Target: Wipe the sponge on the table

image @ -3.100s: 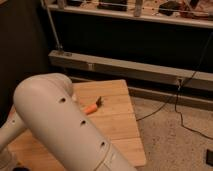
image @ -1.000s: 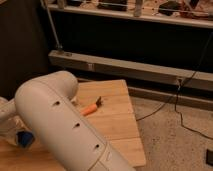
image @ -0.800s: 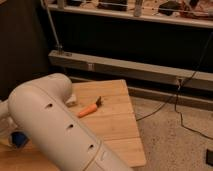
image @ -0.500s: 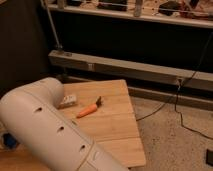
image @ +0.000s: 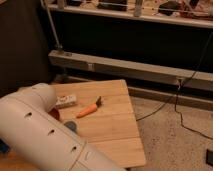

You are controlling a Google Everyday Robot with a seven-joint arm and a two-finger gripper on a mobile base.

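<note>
My white arm (image: 45, 135) fills the lower left of the camera view and covers the near left part of the light wooden table (image: 112, 130). The gripper is out of view, somewhere past the arm at the lower left. A small dark blue patch (image: 3, 146) shows at the left edge just under the arm; I cannot tell whether it is the sponge. Nothing else blue and block-shaped shows on the table.
An orange carrot toy (image: 88, 109) with a dark stem lies mid-table. A small white box (image: 65, 101) sits left of it, and a grey-blue disc (image: 70, 125) and a reddish item (image: 54, 114) peek out beside the arm. A cable (image: 170, 105) runs across the speckled floor on the right.
The arm has swung down and to the left, uncovering the white box, the disc and more of the tabletop. The blue patch has slid toward the left edge.
</note>
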